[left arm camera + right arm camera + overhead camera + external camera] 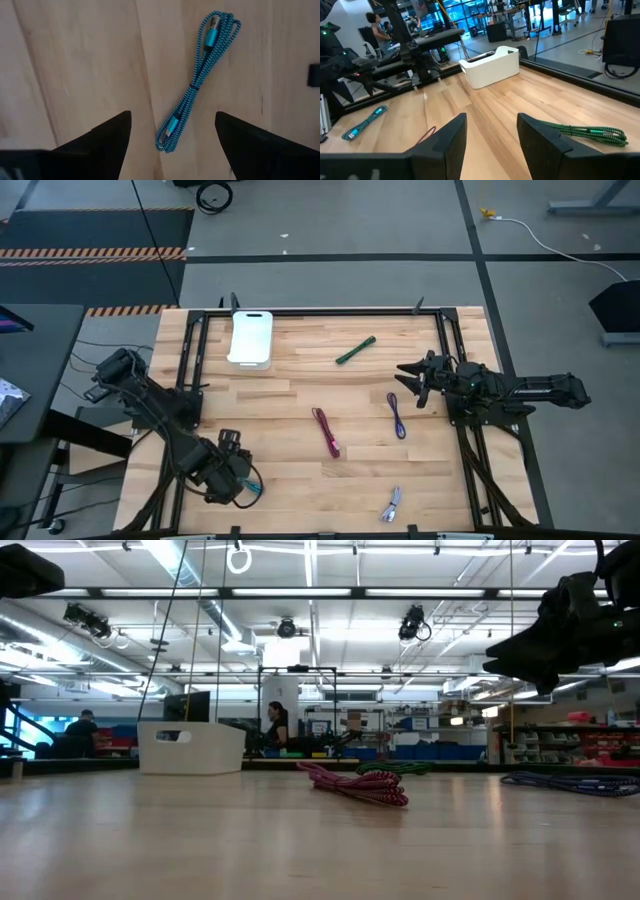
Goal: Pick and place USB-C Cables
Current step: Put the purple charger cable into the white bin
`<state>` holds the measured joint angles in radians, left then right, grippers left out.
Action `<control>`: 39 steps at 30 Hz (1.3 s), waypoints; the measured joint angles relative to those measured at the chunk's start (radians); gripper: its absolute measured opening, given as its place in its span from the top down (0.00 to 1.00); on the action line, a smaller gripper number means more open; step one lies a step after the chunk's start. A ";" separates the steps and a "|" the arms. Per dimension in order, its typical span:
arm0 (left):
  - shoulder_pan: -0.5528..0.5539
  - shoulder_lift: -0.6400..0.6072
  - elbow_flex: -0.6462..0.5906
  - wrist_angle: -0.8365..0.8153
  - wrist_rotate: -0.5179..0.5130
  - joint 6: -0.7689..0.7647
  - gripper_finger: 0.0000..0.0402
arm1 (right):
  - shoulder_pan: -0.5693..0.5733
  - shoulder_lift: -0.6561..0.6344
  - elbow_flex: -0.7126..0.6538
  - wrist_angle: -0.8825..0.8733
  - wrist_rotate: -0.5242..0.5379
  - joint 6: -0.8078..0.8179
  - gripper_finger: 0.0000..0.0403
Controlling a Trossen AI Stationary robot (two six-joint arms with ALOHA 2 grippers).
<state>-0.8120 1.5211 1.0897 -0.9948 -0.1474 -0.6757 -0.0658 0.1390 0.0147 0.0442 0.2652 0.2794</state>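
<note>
Five cable bundles lie flat on the wooden table: dark green [355,350] at the far middle, purple [397,415] at the right of centre, magenta [327,430] in the middle, pale lilac-grey [392,503] near the front edge, and teal [250,492] at the front left. My left gripper [172,116] is open above the teal cable [195,85], with a finger on either side of its near end, and touches nothing. My right gripper [491,120] is open and empty above the table's right side, near the purple cable, and points toward the table's left edge.
A white bin [250,338] stands at the far left of the table; it also shows in the right wrist view [490,65]. A black frame [320,311] runs along the table's edges. People sit at desks in the room beyond [275,725].
</note>
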 joint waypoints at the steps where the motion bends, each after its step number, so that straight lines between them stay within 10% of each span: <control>1: 0.000 0.000 0.000 0.000 -0.006 -0.014 0.26 | 0.000 0.000 0.000 0.004 0.000 0.001 0.55; 16: -0.011 0.000 0.000 -0.001 -0.010 -0.073 0.26 | 0.000 0.000 0.000 0.019 -0.176 0.146 0.55; 22: -0.009 0.000 0.000 -0.008 -0.013 -0.072 0.26 | 0.000 0.027 0.003 0.288 -0.271 0.088 0.55; 28: -0.009 0.000 0.000 -0.008 -0.028 -0.072 0.26 | 0.000 0.169 0.179 0.288 -0.267 -0.011 0.55; 34: -0.009 0.000 0.000 -0.008 -0.070 -0.071 0.26 | 0.012 0.479 0.513 0.064 -0.292 -0.099 0.55; 39: -0.009 0.000 0.000 -0.008 -0.130 -0.072 0.26 | 0.027 0.785 0.855 -0.518 -0.226 -0.090 0.55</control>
<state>-0.8211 1.5208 1.0893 -1.0025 -0.2775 -0.7475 -0.0387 0.9244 0.8692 -0.4734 0.0388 0.1896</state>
